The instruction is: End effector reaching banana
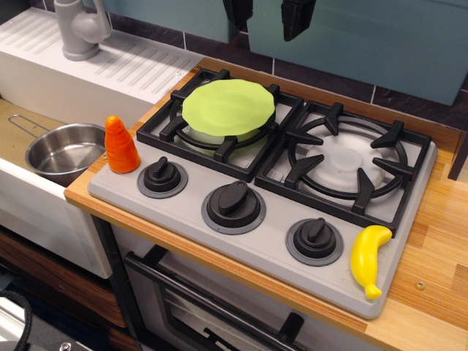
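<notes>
The yellow toy banana (369, 259) lies on the grey stove top at the front right corner, just right of the right knob (315, 238). My gripper (268, 16) shows only as two dark fingertips hanging at the top edge of the view, high above the back of the stove and far from the banana. The fingertips stand apart with a wide gap and hold nothing. The arm is out of view.
A light green plate (228, 107) rests on the left burner. An orange toy carrot (120, 145) stands at the stove's left edge. A steel pot (64, 151) sits in the sink with a grey faucet (80, 28) behind. The right burner grate (344, 157) is bare. Wooden counter (431, 278) lies right.
</notes>
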You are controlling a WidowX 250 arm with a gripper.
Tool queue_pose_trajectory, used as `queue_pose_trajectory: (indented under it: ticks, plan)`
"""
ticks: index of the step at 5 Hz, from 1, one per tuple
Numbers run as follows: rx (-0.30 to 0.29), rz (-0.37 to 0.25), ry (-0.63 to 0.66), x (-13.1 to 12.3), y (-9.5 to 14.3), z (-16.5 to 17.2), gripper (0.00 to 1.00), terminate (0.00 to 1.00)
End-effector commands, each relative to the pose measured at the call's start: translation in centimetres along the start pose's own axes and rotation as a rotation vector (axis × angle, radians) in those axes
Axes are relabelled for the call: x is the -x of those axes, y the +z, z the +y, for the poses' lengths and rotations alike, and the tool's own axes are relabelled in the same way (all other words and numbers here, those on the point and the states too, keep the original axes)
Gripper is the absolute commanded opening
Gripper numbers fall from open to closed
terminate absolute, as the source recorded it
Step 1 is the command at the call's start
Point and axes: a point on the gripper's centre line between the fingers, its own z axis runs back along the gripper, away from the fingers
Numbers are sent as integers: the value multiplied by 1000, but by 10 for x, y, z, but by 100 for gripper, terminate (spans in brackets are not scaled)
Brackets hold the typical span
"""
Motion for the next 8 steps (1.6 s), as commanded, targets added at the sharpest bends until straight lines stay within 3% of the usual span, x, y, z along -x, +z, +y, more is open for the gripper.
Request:
queue_pose_trajectory:
  ticks: [1, 4, 8]
  plan:
    - [0, 0, 0, 0, 0, 0, 100, 0]
    - [-36, -23, 61, 34, -3, -63, 100, 0]
    - [-85, -127, 80, 64, -51, -130, 100, 0]
